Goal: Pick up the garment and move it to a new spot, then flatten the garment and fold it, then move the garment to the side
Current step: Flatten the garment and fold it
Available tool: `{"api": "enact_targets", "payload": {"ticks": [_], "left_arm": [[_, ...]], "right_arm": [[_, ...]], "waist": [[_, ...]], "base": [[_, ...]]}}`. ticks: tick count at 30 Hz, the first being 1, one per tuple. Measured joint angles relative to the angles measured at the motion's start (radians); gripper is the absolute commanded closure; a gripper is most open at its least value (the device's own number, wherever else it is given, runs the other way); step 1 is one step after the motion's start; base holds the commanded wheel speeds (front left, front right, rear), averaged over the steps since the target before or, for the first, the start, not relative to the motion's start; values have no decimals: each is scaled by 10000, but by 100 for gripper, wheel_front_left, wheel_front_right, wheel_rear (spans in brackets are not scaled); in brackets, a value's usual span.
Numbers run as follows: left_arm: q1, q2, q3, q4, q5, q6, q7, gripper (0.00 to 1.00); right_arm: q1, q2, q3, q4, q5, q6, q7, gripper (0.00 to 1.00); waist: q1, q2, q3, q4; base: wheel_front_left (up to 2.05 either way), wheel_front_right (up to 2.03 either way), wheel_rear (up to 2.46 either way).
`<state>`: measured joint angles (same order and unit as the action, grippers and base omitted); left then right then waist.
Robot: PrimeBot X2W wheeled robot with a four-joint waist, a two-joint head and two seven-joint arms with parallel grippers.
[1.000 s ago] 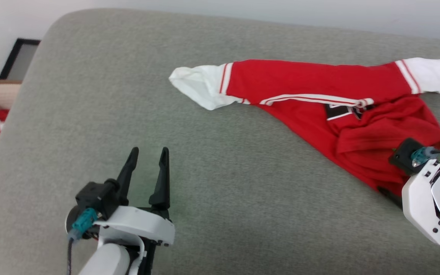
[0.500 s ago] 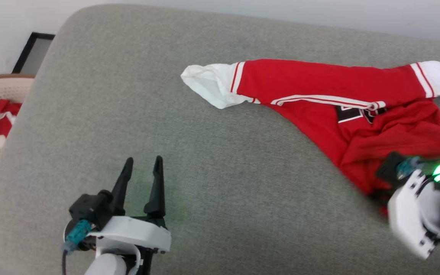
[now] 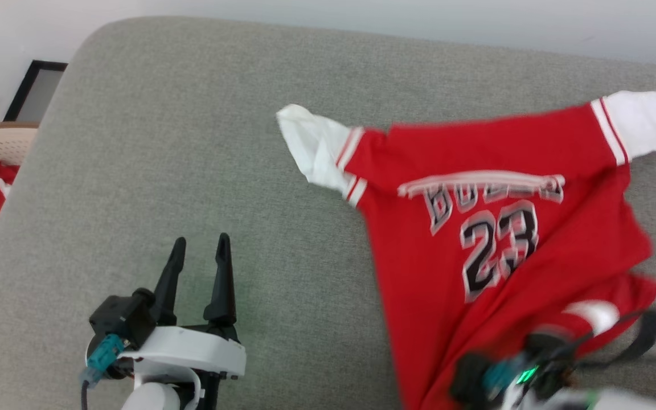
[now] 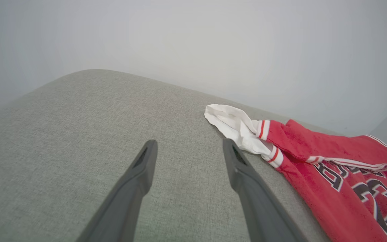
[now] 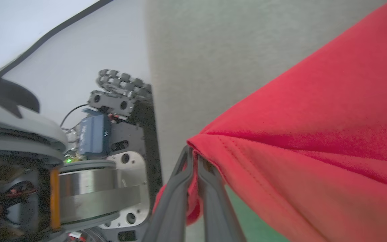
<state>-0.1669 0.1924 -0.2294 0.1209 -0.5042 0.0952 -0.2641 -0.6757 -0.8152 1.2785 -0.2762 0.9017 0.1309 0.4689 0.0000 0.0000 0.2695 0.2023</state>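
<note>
Our right gripper [image 5: 193,154] clamps the garment [image 5: 297,134], wrist view's lower centre. Our left gripper [image 3: 201,240] gapes, head view's lower left.

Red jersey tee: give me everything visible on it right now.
The garment is a soft red T-shirt with white short sleeves, red-and-white striped trim and a black, white-edged 23 under blurred lettering. It lies print up, wrinkled, on the grey fabric cushion, sleeves spread apart. The right gripper has its jaws shut on the hem, cloth taut toward it. The open left gripper is clear of it.
</note>
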Motion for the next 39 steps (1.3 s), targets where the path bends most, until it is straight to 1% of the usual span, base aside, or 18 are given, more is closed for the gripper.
{"api": "enact_targets", "payload": {"ticks": [7, 10, 11, 12, 13, 17, 20, 24, 26, 28, 30, 32, 34, 39], "left_arm": [[35, -134, 119, 15, 132, -151, 0, 0], [38, -180, 197, 21, 150, -173, 0, 0], [42, -198, 228, 25, 167, -174, 0, 0], [46, -219, 259, 31, 198, -178, 0, 0], [53, -240, 288, 33, 217, -207, 0, 0], [126, -343, 414, 50, 236, -255, -2, 0], [179, -439, 529, 59, 270, -328, 0, 0], [273, -625, 616, 117, 307, -430, 0, 0], [273, -723, 631, 150, 339, -518, 0, 0], [254, -844, 598, 201, 385, -610, 0, 0], [187, -953, 531, 253, 422, -698, 0, 0], [63, -1043, 476, 303, 491, -780, -2, 0], [-49, -1137, 445, 389, 546, -857, -2, 0], [-129, -1252, 529, 571, 587, -970, -2, 0]], "right_arm": [[1148, 1049, 10, -848, -522, 0, 872, 100], [1351, 1231, 27, -949, -612, 0, 1118, 100], [1327, 1227, 29, -913, -748, 2, 1057, 83], [1236, 1197, 35, -805, -918, 2, 788, 55], [1096, 1114, 27, -669, -991, 4, 474, 0], [696, 376, -525, -426, -961, 4, -426, 0], [454, -504, -1243, -683, -639, 4, -644, 0], [253, -1605, -2247, -1118, 184, 4, -533, 0], [32, -1946, -2719, -1143, 454, 4, -443, 0], [-389, -2148, -3057, -963, 261, 4, -305, 0], [-864, -2249, -3058, -704, -293, 4, -81, 0], [-1221, -2240, -2832, -316, -671, 4, 94, 0], [-1539, -2316, -2318, 36, -1026, 6, 314, 0], [-2326, -2568, -1212, 788, -1221, 6, 286, 0]], "waist": [[0, 0, -24, 165], [0, 0, -9, 199], [0, 0, -7, 195], [0, 0, -11, 190], [0, 0, -17, 185], [0, 0, -66, 176], [0, 0, -79, 159], [0, 0, -87, 142], [0, 0, -55, 151], [0, 0, 1, 180], [0, 0, 83, 236], [0, 0, 185, 315], [0, 0, 281, 427], [0, 0, 533, 697]], "base": [[0, 0, 0], [0, 0, 0], [0, 0, 0], [0, 0, 0], [0, 0, 0], [0, 0, 0], [0, 0, 0], [0, 0, 0], [0, 0, 0], [0, 0, 0], [0, 0, 0], [0, 0, 0], [0, 0, 0], [0, 0, 0]]}}
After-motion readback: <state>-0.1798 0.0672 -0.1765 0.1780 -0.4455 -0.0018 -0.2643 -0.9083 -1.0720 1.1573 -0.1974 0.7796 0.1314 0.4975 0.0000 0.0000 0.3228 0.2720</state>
